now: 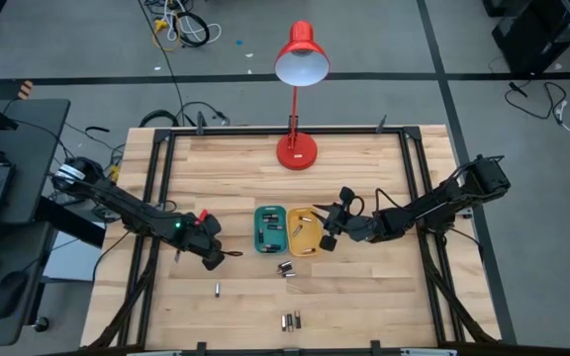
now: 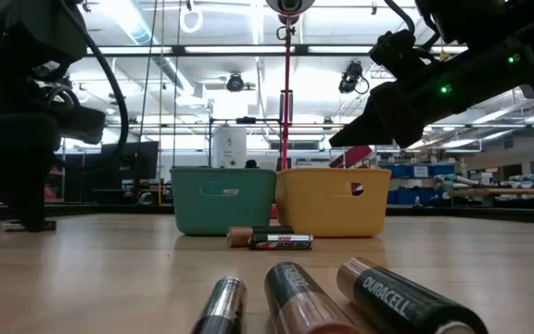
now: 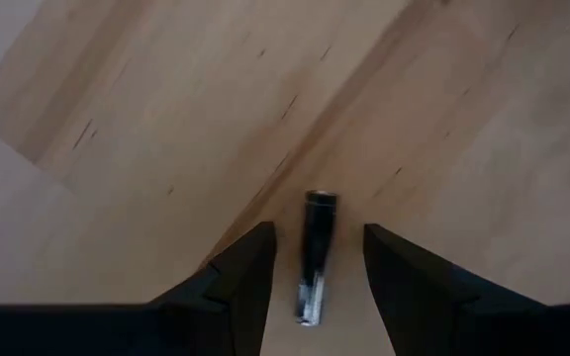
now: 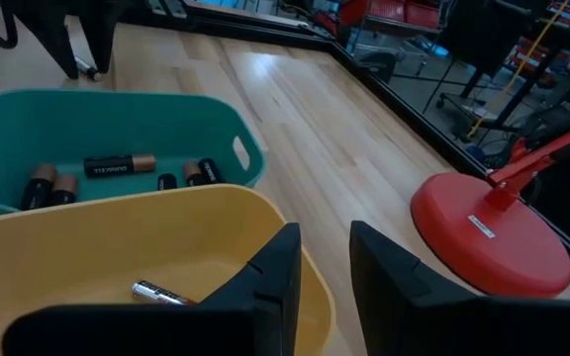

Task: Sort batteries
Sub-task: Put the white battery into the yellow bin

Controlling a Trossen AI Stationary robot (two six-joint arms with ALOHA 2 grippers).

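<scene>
Left gripper straddling a battery, right gripper over the yellow tray.

My left gripper (image 3: 315,282) is spread, a battery (image 3: 316,255) lying on the tabletop (image 3: 166,119) between its fingers, ungripped. My right gripper (image 4: 325,287) hangs nearly pressed together, empty, above the yellow tray (image 4: 87,247); more batteries (image 4: 117,166) lie in the teal tray (image 4: 117,109).

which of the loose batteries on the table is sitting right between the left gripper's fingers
The slim dark battery by the left gripper, left of the green tray. It lies on the wood between the open fingers; the other loose ones lie nearer the front edge and trays.
</scene>
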